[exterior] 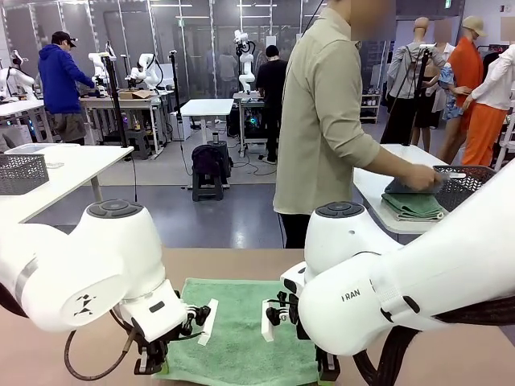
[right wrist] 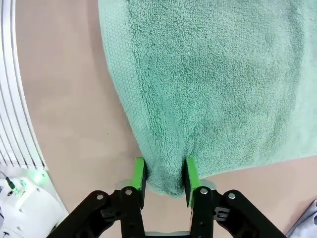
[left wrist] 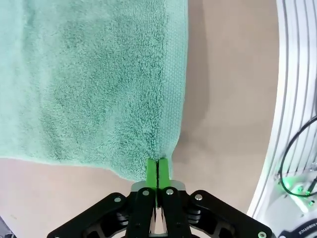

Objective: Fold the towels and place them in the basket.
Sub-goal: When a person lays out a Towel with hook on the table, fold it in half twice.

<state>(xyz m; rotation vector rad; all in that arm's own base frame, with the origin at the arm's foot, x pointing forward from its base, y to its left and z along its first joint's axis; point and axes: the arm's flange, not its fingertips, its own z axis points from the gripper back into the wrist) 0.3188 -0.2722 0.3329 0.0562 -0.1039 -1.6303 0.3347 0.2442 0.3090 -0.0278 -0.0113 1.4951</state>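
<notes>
- We count three towels. One green towel (exterior: 241, 330) lies spread flat on the brown table (exterior: 233, 261), at the middle of its near edge, between the two arms.
- The other two are stacked at the near edge of the white side table (exterior: 378, 189) on the far right. A grey-blue towel (exterior: 406, 187) sits on top of a folded green towel (exterior: 414, 207).
- We count two baskets. One basket (exterior: 471, 189) stands on the side table just beside the stack. A second basket (exterior: 20, 173) stands on another white table (exterior: 72, 165) at the far left.
- A person stands at the far side, and the person's hand (exterior: 422, 177) rests on the grey-blue towel, next to the basket's rim.
- We see the left gripper (left wrist: 157, 171) with its jaws closed together. The green pads pinch the near left corner of the spread towel at its hemmed edge.
- We see the right gripper (right wrist: 165, 173) with its jaws part-way open, one pad on either side of the near right corner. The bunched cloth fills the gap and touches both pads, which have not yet met on it.
</notes>
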